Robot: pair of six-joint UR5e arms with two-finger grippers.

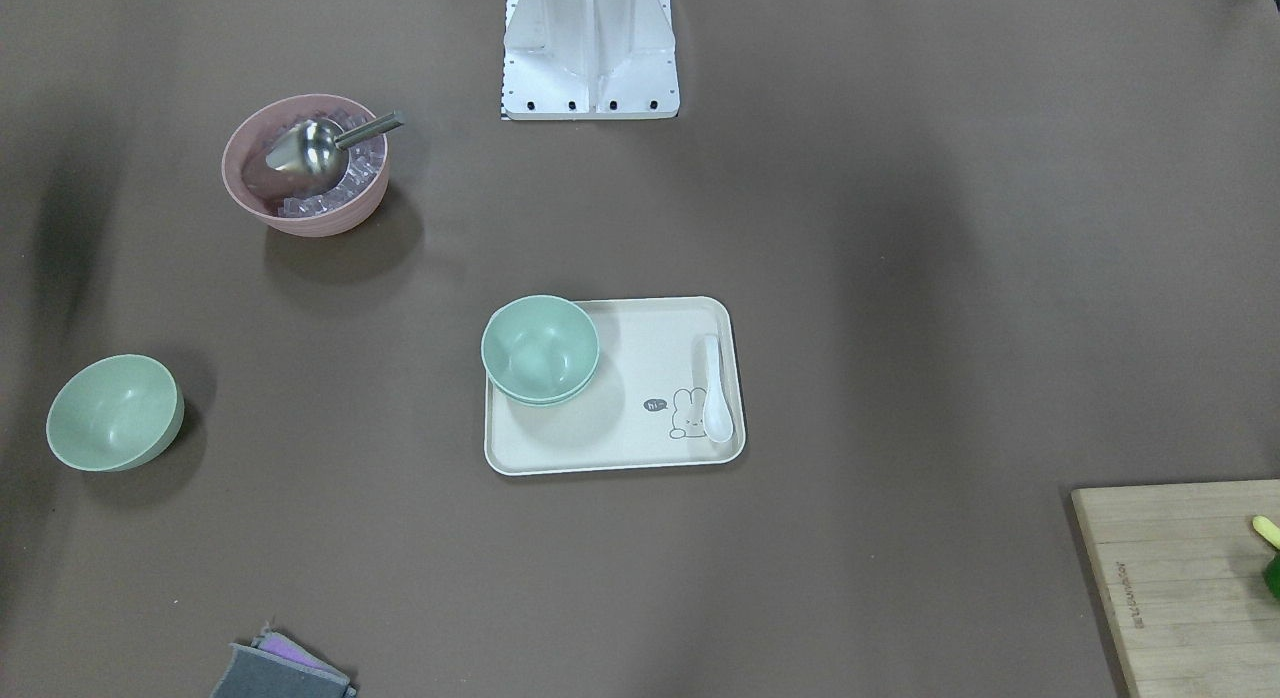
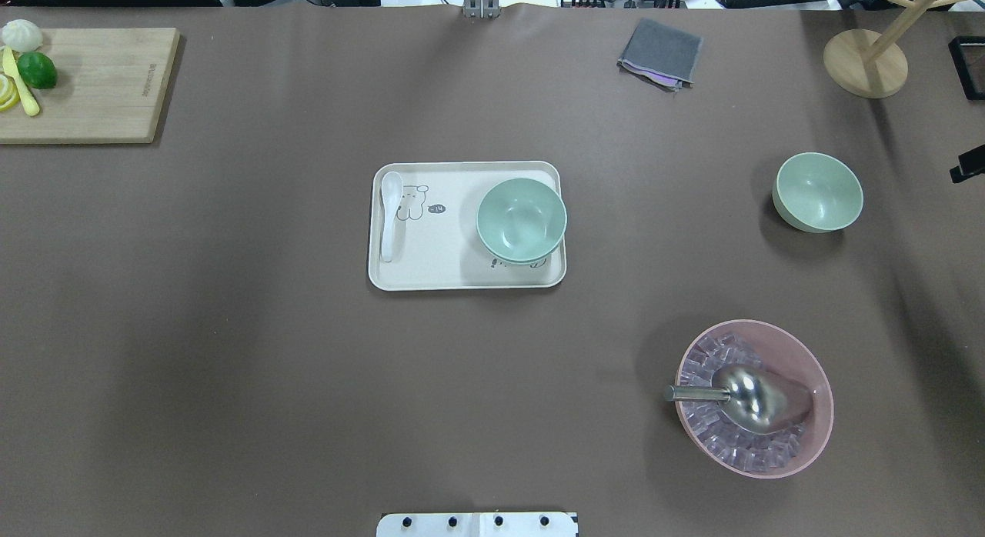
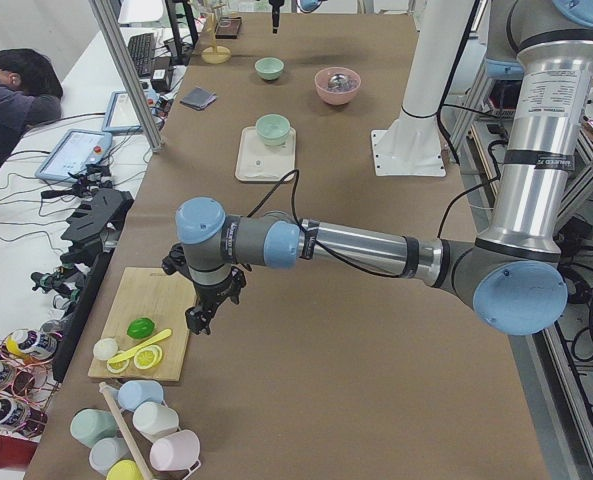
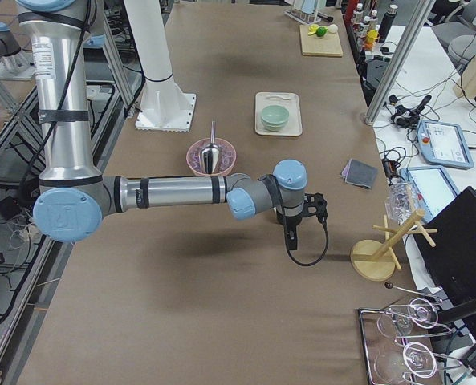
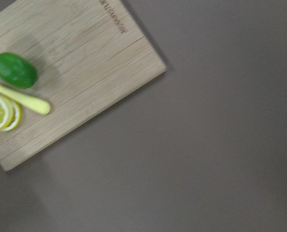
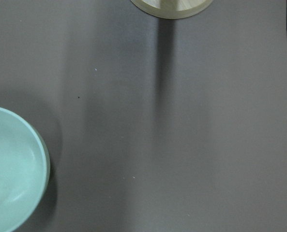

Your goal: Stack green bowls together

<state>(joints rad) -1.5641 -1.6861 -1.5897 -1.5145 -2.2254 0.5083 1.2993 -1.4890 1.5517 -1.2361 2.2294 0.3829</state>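
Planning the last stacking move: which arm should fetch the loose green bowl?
Right. The loose green bowl lies on the robot's right, showing in the right wrist view; the left hand hangs by the far cutting board.

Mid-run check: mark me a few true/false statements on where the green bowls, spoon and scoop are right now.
1. Two green bowls sit nested on the tray. True.
2. The metal scoop rests on ice in the pink bowl. True.
3. The third green bowl lies in the pink bowl. False: it stands alone on the table, apart from the pink bowl.
4. The white spoon sits inside the green bowls. False: it lies flat on the tray, at the end away from them.
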